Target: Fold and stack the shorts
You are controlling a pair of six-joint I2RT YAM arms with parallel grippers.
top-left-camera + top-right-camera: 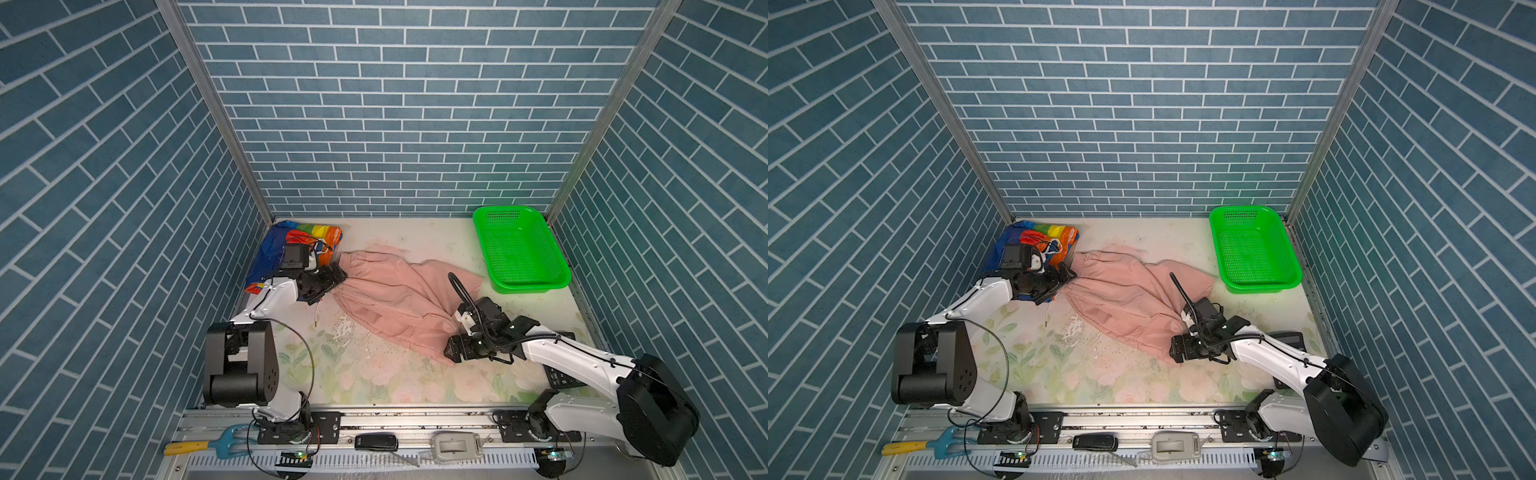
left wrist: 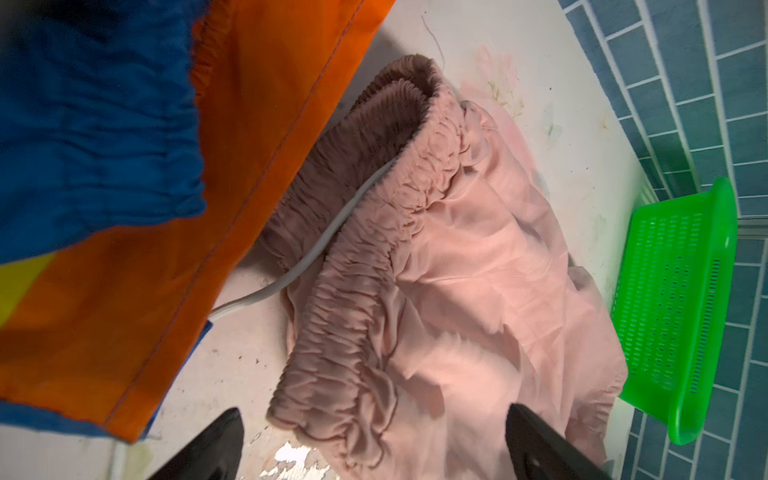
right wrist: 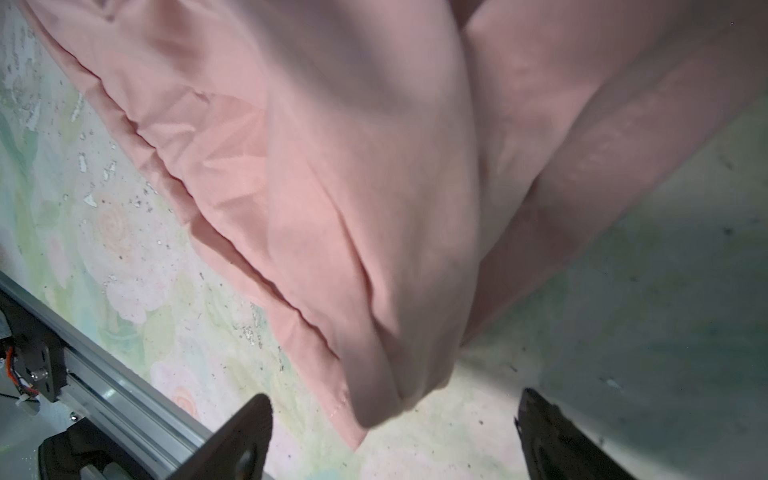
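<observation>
Dusty pink drawstring cloth shorts (image 1: 399,299) lie stretched, likely for folding: waistband (image 1: 358,258) at nine o'clock, hem (image 1: 428,349) at five. Left gripper (image 1: 340,275) and right gripper (image 1: 450,353) flank those ends, jaws wide, empty.

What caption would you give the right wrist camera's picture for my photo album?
Open right gripper at a hem corner of the dusty pink shorts, which lie on the floral-print table.
</observation>
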